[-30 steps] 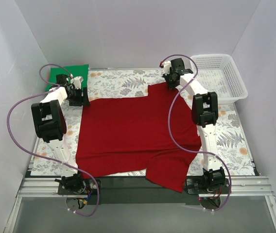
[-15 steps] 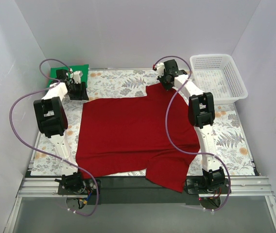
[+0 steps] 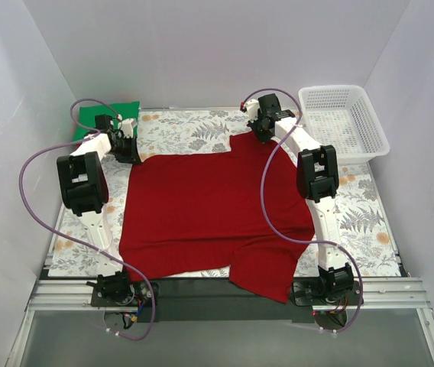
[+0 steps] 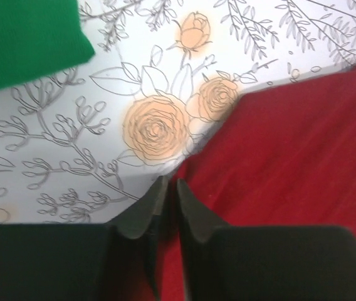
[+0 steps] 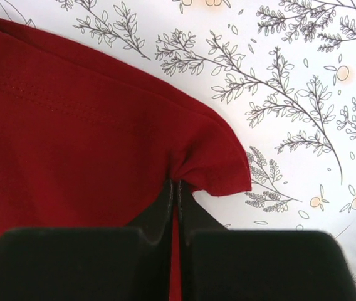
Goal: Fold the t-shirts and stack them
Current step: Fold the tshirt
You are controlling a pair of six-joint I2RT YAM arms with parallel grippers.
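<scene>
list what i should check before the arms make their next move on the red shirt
1. Right gripper holds the far right corner of the dark red t-shirt: ok, jaws shut on a bunched fold.
2. Left gripper holds the far left corner: cannot tell; fingers nearly together at the cloth's edge, cloth between them unclear.
3. Shirt lies wholly on the patterned cloth: not ok, its near right part reaches past the near edge.
4. Green t-shirt is out of the way: ok, at the far left corner, apart from the red one.
</scene>
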